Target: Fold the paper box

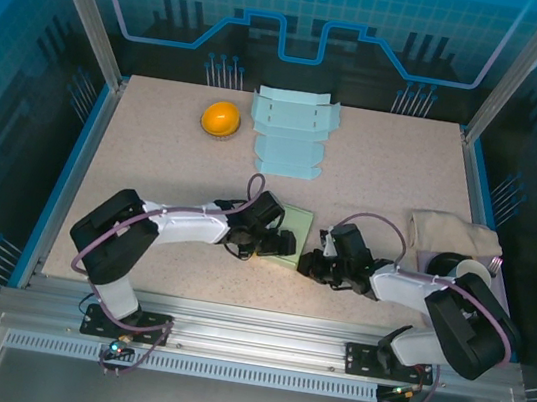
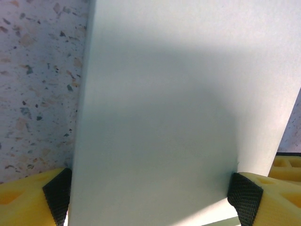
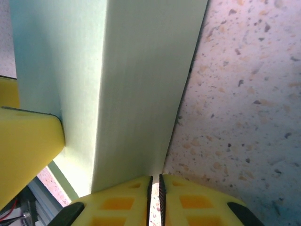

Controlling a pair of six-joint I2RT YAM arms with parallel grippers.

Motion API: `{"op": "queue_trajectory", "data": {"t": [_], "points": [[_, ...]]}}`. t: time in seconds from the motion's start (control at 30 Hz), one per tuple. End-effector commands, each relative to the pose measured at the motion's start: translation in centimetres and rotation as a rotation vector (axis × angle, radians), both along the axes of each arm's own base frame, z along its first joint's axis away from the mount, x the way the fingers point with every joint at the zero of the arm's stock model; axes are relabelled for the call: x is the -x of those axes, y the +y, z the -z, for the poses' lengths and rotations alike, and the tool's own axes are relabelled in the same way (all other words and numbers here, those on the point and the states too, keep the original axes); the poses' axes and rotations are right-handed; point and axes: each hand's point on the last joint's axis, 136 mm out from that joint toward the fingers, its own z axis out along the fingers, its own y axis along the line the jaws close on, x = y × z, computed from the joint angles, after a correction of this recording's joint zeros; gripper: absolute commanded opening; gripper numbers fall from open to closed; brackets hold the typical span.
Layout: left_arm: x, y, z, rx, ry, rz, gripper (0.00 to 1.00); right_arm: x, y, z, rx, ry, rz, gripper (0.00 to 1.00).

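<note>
The pale green paper box (image 1: 295,233) lies on the speckled table between both arms. In the left wrist view the box (image 2: 178,117) spans the whole gap of my left gripper (image 2: 150,200), and the left black pad is at its left edge while the right one rests on its top face, inside the right edge. My left gripper (image 1: 267,241) is open over it across its width. My right gripper (image 1: 308,264) sits at the box's right side. Its yellow fingers (image 3: 117,207) are nearly together, with bare table in the thin slit, just below the box's upright wall (image 3: 141,84).
A stack of flat light-blue box blanks (image 1: 289,131) lies at the back centre, with an orange round object (image 1: 220,118) to its left. A beige cloth (image 1: 451,233) rests at the right edge. The left gripper's yellow finger (image 3: 28,146) touches the box in the right wrist view.
</note>
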Motion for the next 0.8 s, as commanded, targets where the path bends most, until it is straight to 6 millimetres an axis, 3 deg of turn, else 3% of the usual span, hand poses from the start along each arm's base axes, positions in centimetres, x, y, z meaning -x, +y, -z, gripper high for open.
{"op": "queue_trajectory", "data": {"t": [0.0,0.2,0.3,0.43,0.57,0.67,0.77], "points": [[-0.3,-2.9,-2.7,0.080,-0.026,0.066,0.89,-0.3,2.4,-4.0,-0.017,-0.128,-0.119,0.18],[-2.4,1.6,-4.8,-0.053,-0.107,0.024,0.93,1.0,-2.7,-1.9,0.256,-0.097,-0.087,0.30],[-2.4,3.1,-5.7,-0.064,-0.124,-0.010,0.94,0.7,-4.1,-3.1,0.345,-0.145,-0.108,0.39],[-1.2,4.9,-5.3,-0.097,-0.082,-0.078,0.94,-1.3,-5.3,-6.3,0.432,-0.253,-0.136,0.54],[1.0,3.8,-4.5,0.018,0.004,-0.181,0.92,-4.8,-5.5,-8.7,0.477,-0.329,-0.171,0.60],[2.3,2.3,-3.4,0.079,0.019,-0.229,0.92,-8.2,-5.0,-9.5,0.481,-0.346,-0.201,0.63],[2.1,1.2,-2.9,0.110,0.020,-0.264,0.92,-11.0,-4.2,-8.8,0.460,-0.334,-0.235,0.65]]}}
